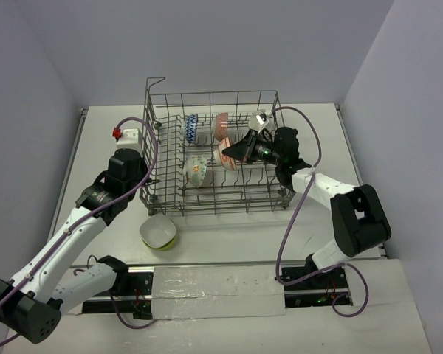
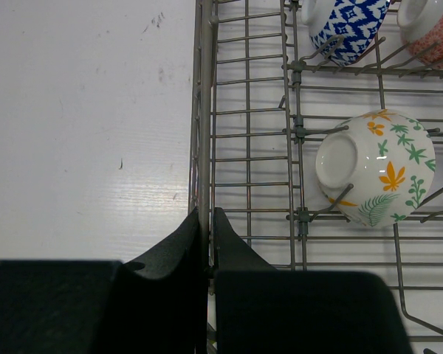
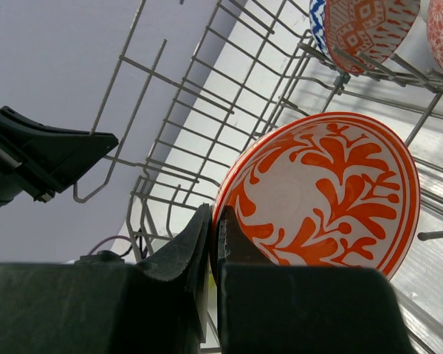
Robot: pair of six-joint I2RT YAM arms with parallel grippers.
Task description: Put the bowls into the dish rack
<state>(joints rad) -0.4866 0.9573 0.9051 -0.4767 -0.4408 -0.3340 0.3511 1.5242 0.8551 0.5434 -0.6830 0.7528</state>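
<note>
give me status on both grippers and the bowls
Left gripper shut on side wall of rack. Right gripper shut on rim of orange bowl, inside rack. Green bowl on table, outside rack. Nothing seen blocking it.

Blue bowl point(image 2: 351, 26) cut off above, perhaps half.
</note>
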